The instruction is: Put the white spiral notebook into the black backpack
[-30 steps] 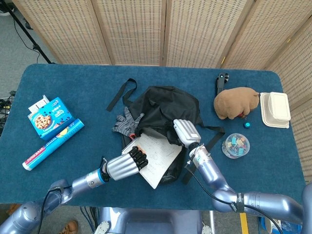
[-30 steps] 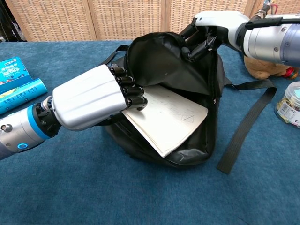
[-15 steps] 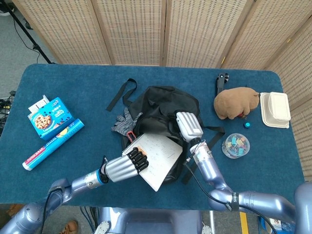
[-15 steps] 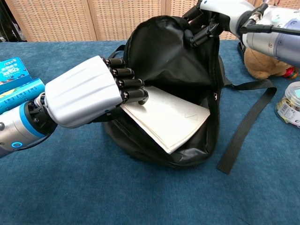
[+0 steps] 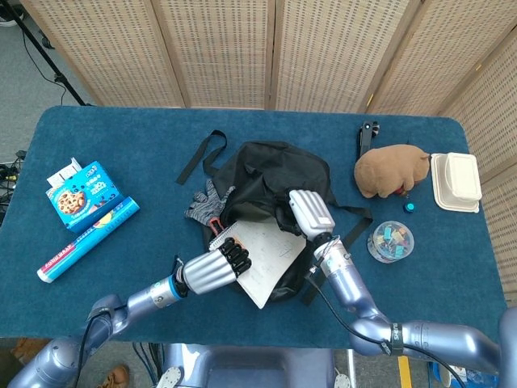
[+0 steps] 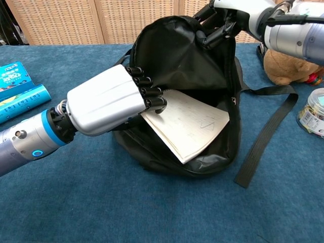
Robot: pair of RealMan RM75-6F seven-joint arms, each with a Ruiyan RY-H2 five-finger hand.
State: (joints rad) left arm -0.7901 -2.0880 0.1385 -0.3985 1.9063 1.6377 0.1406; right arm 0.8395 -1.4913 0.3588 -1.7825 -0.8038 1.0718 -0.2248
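Note:
The black backpack (image 5: 271, 174) (image 6: 177, 61) lies in the middle of the blue table with its mouth facing me. My right hand (image 5: 311, 212) (image 6: 223, 17) grips the upper flap and holds the mouth wide. The white spiral notebook (image 5: 262, 257) (image 6: 195, 126) lies tilted in the opening, partly inside, with its near corner sticking out over the lower lip. My left hand (image 5: 214, 269) (image 6: 109, 104) holds the notebook's left edge with curled fingers.
A grey glove (image 5: 206, 202) lies left of the bag. A cookie box (image 5: 81, 192) and a blue tube (image 5: 89, 238) sit at far left. At right are a brown plush (image 5: 392, 170), a white container (image 5: 455, 182) and a jar of clips (image 5: 390, 241). A loose strap (image 6: 266, 131) trails right.
My left hand has moved right with the notebook, sliding it deeper into the bag. The right hand keeps the flap lifted, shifted slightly.

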